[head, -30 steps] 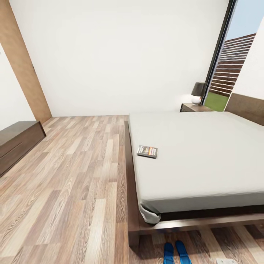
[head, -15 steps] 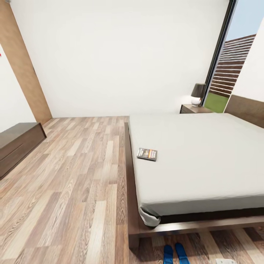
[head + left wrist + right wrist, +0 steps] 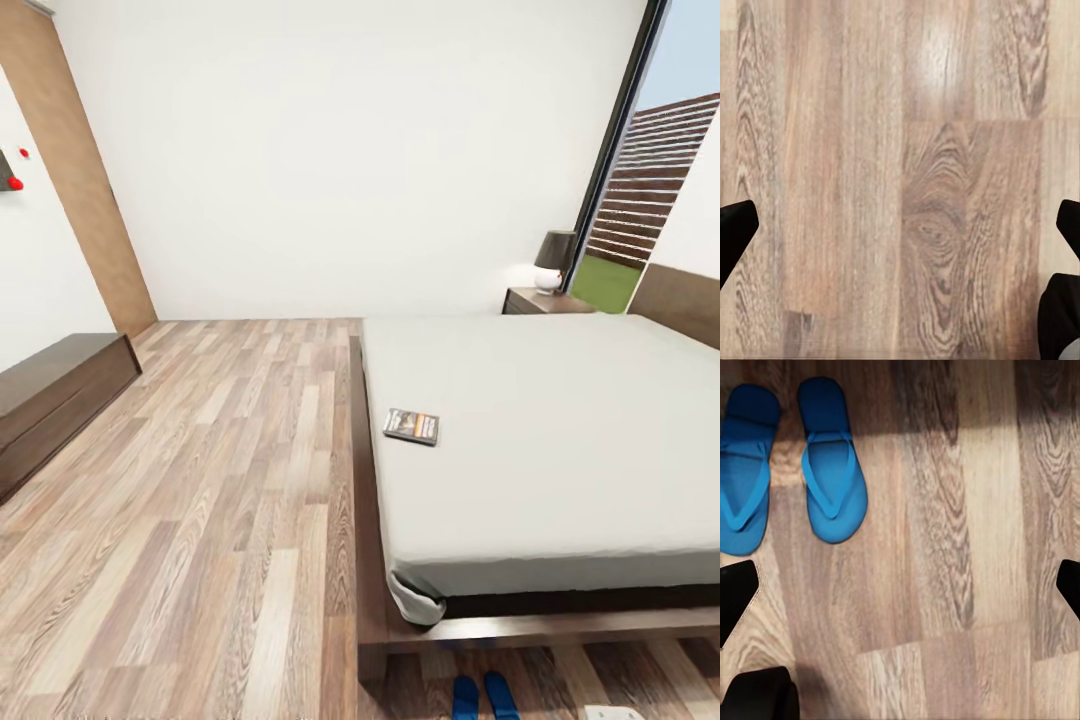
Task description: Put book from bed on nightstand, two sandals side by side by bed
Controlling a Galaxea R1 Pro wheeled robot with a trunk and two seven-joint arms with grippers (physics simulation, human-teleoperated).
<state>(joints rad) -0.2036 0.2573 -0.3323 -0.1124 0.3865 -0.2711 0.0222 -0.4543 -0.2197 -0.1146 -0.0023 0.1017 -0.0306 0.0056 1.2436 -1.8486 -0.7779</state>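
Head view: large low platform bed [image 3: 560, 440], dark-brown wood frame, plain pale-grey mattress, takes up the 3 o'clock half. Small thin paperback book [image 3: 411, 426], dark cover with orange band, lies flat on the mattress near its 9 o'clock edge, just right of centre. Two bright blue flat flip-flop sandals [image 3: 483, 694] sit side by side on the light-brown wood-plank floor [image 3: 200, 500] at 6 o'clock, just past the foot of the bed frame. Small dark-brown glossy nightstand [image 3: 545, 300] at 2 o'clock beside the bed, dark-shaded lamp with white base [image 3: 553, 262] on top. Long low dark-wood cabinet [image 3: 55, 395] at 9 o'clock. Tall black-framed window [image 3: 640, 190] at 1 o'clock shows a slatted fence.

Right wrist view: both sandals close together, toes aligned, not touching. Right gripper [image 3: 900, 592] fingers spread wide, nothing held, sandals well clear of them.

Left wrist view: left gripper [image 3: 900, 232] fingers spread wide, empty, over bare planks.
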